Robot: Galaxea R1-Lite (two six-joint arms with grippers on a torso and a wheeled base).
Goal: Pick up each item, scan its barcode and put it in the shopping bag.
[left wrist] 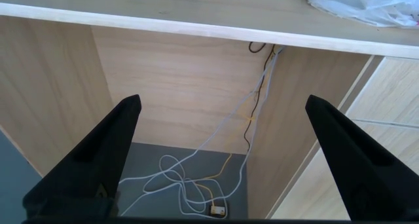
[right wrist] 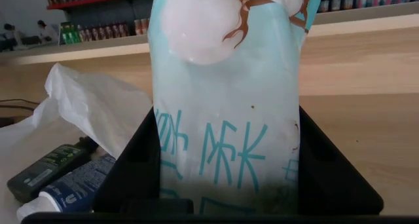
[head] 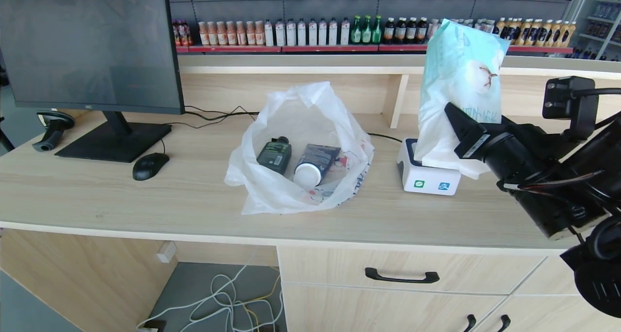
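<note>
Right gripper [head: 458, 128] holds a teal packet [head: 461, 74] upright over the white scanner [head: 429, 179], right of the shopping bag [head: 291, 108] on the surface [head: 145, 201]. Left gripper [left wrist: 222, 103], fingers [left wrist: 98, 158] apart, hangs lower than the shopping bag [left wrist: 366, 4]. Right fingers [right wrist: 327, 158] clamp the packet [right wrist: 226, 106] beside the shopping bag [right wrist: 85, 106].

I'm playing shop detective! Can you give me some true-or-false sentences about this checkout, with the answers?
1. The right tool holds a teal pack. True.
2. The bag is empty. False: a bottle and a tube lie in it.
3. The pack is over the white scanner. True.
4. The left tool grips the mouse. False: it is open and empty, below the counter; the mouse lies on the counter by the monitor.
5. The monitor is dark. True.
</note>
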